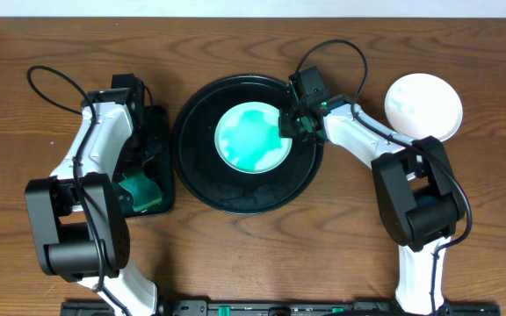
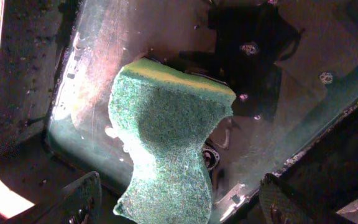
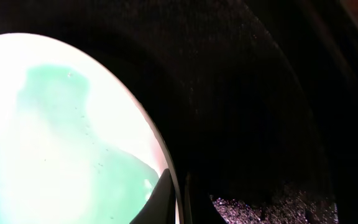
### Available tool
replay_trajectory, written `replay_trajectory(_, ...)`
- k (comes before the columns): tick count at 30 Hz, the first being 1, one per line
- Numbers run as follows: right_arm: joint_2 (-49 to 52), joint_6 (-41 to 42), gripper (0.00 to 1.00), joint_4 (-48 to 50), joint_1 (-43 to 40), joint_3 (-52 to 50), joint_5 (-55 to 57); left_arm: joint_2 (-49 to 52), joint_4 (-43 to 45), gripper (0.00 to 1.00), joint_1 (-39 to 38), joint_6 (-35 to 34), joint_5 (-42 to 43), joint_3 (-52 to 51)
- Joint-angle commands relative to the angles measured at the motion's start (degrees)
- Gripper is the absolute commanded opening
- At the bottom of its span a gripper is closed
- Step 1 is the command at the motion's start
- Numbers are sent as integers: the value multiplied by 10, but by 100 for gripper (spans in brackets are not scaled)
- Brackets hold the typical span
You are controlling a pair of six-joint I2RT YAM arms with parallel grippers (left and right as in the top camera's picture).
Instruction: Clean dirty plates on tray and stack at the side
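A plate [image 1: 251, 139] with a wide green smear lies in the middle of the round black tray [image 1: 200, 167]. My right gripper [image 1: 290, 125] is at the plate's right edge and is shut on its rim. In the right wrist view one dark finger [image 3: 160, 199] lies over the smeared plate [image 3: 55, 137] and the other sits just outside the rim, over the tray [image 3: 260, 93]. A clean white plate [image 1: 422, 105] rests on the table at the far right. My left gripper [image 1: 143, 180] hangs open on either side of a green sponge [image 2: 166, 143], with gaps at both fingers [image 2: 79, 199].
The sponge [image 1: 140, 191] lies in a small rectangular dark tray [image 1: 161, 132], wet and glossy, just left of the round tray. Both arms' bases stand at the front edge of the wooden table.
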Motion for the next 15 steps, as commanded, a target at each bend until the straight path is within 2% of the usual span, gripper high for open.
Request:
replay_trajectory(1, 39, 5, 1, 2, 12, -8, -1, 5, -3, 81, -1, -3, 0, 6)
replay_trajectory(4, 26, 4, 1, -5, 14, -8, 62, 5, -4, 82, -1, -3, 4, 6)
replay_trajectory(5, 6, -20, 1, -12, 20, -8, 131, 5, -3, 82, -1, -3, 7, 6)
replay_trajectory(10, -51, -107, 1, -20, 53, -8, 319, 5, -3, 81, -1, -3, 7, 6)
replay_trajectory(15, -71, -159, 1, -20, 92, -8, 414, 5, -3, 81, -1, -3, 7, 6)
